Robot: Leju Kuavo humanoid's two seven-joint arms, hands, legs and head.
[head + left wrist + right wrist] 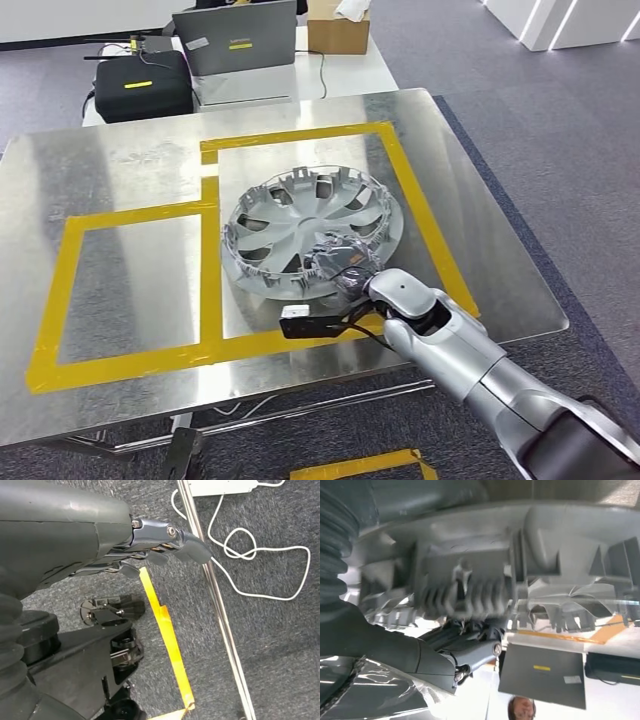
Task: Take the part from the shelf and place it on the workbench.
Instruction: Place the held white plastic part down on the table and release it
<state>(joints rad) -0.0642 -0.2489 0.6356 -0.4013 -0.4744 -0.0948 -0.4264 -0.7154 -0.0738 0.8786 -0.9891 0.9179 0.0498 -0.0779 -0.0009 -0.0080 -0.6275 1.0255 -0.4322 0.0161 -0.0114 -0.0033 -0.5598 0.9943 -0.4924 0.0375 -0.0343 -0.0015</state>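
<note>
The part is a silver hubcap (302, 225). It lies inner side up on the metal workbench (136, 270), inside the right yellow-taped square (423, 205). My right hand (343, 262) grips its near rim, with the silver forearm coming in from the lower right. In the right wrist view the hubcap's ribbed rim (546, 545) is very close, and my dark fingers (471, 652) lie against it. My left hand (162, 545) hangs over the grey carpet beside the bench frame, fingers straight and holding nothing.
A second taped square (136, 285) lies left of the hubcap. Beyond the bench a white table carries a laptop (238, 40), a black case (143, 85) and a cardboard box (337, 30). White cable (249, 555) and yellow floor tape (170, 640) lie under the bench.
</note>
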